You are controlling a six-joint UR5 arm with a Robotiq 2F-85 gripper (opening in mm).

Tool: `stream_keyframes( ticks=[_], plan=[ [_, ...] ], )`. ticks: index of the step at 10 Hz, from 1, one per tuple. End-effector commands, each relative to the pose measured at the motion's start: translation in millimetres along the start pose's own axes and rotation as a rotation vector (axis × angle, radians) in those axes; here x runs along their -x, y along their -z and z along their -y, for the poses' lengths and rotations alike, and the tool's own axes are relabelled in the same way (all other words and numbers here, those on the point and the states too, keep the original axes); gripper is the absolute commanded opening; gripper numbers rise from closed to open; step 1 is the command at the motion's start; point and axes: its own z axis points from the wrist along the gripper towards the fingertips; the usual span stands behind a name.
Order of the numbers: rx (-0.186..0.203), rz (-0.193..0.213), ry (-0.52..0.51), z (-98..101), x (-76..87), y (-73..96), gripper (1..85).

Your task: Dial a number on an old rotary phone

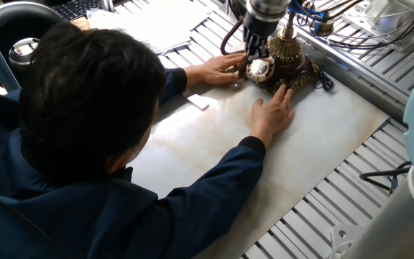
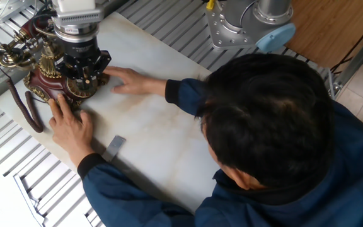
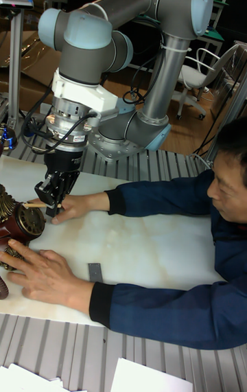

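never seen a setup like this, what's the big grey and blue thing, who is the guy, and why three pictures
The grey and blue machine is a robot arm. At its tip is a claw, a two-finger grabber, and it holds a thin stick that reaches toward the phone's round dial. Whether its fingers are tightly closed is hard to tell.

The three pictures show the same moment: two from cameras on opposite sides of the table, looking down, and one tall picture from the side that shows the whole arm.

On the pale tabletop stands an old rotary phone, dark brown with brass trim. The man in the blue jacket steadies it with a hand on each side. A small grey flat piece lies near his arm.
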Motion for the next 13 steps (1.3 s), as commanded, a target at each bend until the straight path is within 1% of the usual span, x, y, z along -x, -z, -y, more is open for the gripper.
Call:
stream_keyframes(
  ticks=[1,3,7,8,13],
  plan=[
    [0.011,0.009,-0.046,-2.7,2.1,0.7,2.0],
    [0.009,0.010,-0.043,-2.2,2.5,0.4,2.0],
    [0.026,0.008,-0.041,-6.6,2.2,0.5,2.0],
    [0.037,0.016,-0.050,-9.3,4.4,0.6,2.0],
    [0.043,0.012,-0.053,-11.0,3.4,0.7,2.0]
  ],
)
